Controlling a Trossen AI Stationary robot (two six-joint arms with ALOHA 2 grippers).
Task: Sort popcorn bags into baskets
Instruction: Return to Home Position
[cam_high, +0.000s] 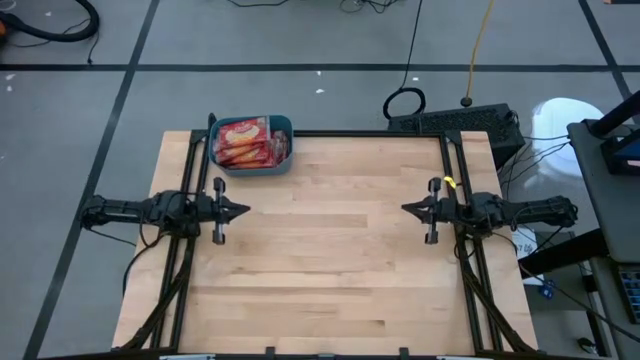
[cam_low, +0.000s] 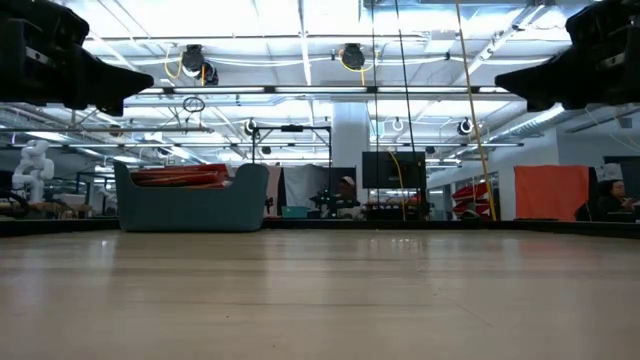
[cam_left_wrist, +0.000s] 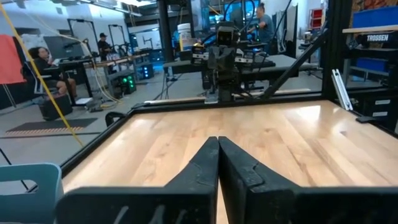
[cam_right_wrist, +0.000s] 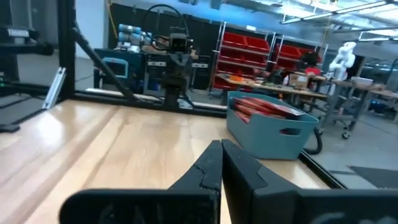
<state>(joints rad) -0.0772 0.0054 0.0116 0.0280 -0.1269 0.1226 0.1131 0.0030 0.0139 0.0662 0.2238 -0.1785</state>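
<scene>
1. Fingers (cam_left_wrist: 199, 171) of the left gripper (cam_left_wrist: 218, 143) lie pressed together into one dark point, with nothing between them.
2. On the right gripper (cam_right_wrist: 221, 144) the fingers (cam_right_wrist: 242, 168) are likewise closed flat against each other and empty.
3. Seen from above, the left gripper (cam_high: 243, 210) sits at the left edge of the wooden table (cam_high: 330, 270) and the right gripper (cam_high: 407, 208) at the right edge. Their tips face each other, well apart across bare wood. In the low view both hang above the tabletop.
4. The teal bin (cam_high: 255, 170) stands at the table's far left corner. It is near the left gripper, off to the side of its tip and not touching it, and well apart from the right gripper.
5. The popcorn bags (cam_high: 245, 142) lie stacked inside the bin, red faces up. In the low view their red edges (cam_low: 180, 177) show just above the bin's wall (cam_low: 190, 208).
</scene>
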